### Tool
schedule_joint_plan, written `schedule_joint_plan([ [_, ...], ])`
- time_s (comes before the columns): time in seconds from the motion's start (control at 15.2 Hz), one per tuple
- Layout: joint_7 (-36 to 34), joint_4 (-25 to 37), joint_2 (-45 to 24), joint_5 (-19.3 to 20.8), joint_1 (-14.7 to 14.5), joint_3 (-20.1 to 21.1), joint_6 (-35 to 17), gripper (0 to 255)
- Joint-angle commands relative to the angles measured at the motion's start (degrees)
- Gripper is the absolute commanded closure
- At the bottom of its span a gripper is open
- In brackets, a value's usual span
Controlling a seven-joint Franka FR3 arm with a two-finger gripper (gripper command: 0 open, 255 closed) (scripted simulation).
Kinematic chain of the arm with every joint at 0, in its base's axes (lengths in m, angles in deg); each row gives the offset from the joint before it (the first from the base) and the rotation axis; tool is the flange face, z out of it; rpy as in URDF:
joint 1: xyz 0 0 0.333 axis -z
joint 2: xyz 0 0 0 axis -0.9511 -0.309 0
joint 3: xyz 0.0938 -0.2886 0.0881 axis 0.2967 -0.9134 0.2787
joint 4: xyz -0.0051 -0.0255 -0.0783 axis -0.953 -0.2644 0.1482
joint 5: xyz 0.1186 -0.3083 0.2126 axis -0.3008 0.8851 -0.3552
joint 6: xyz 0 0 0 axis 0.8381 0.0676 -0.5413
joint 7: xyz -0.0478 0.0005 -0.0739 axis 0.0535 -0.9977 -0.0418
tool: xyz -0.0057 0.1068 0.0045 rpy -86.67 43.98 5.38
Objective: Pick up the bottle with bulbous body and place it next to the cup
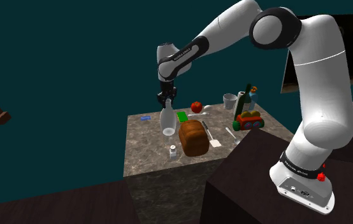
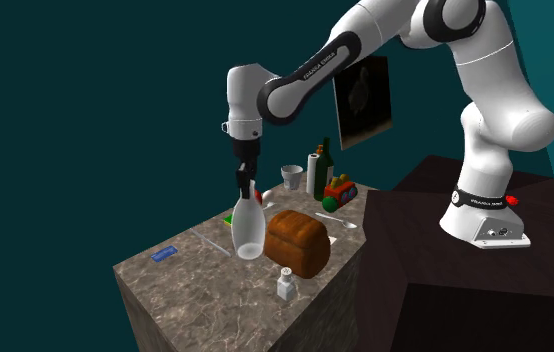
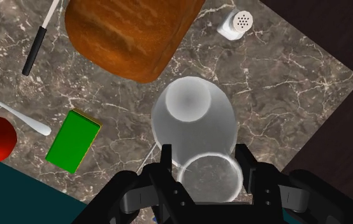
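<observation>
Between the black gripper's (image 3: 204, 158) fingers (image 3: 166, 162) sits the neck of a translucent white bulbous bottle (image 3: 193, 118), clasped from both sides, its body over the brown marbled tabletop (image 3: 283, 95); just beyond lies a brown bread loaf (image 3: 130, 35); farther off, near the table's back edge, stands a pale cup (image 1: 230, 100), well apart from the bottle.

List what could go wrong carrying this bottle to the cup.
The gripper clasps the bottle only at its narrow neck; the wide body below may swing or slip.
The bread loaf stands close beside it, so a low carry could clip it.
The cup has a dark bottle and toy train nearby; the set-down might knock them.
</observation>
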State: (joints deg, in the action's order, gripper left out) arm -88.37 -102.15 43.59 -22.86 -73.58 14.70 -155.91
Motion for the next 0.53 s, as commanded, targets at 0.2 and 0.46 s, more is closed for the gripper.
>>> schedule_joint_plan([
  [0.2,0.1,1.0,2.0,-0.2,0.0,0.2,3.0,255],
  [0.46,0.2,2.0,3.4,-0.4,0.1,0.3,5.4,255],
])
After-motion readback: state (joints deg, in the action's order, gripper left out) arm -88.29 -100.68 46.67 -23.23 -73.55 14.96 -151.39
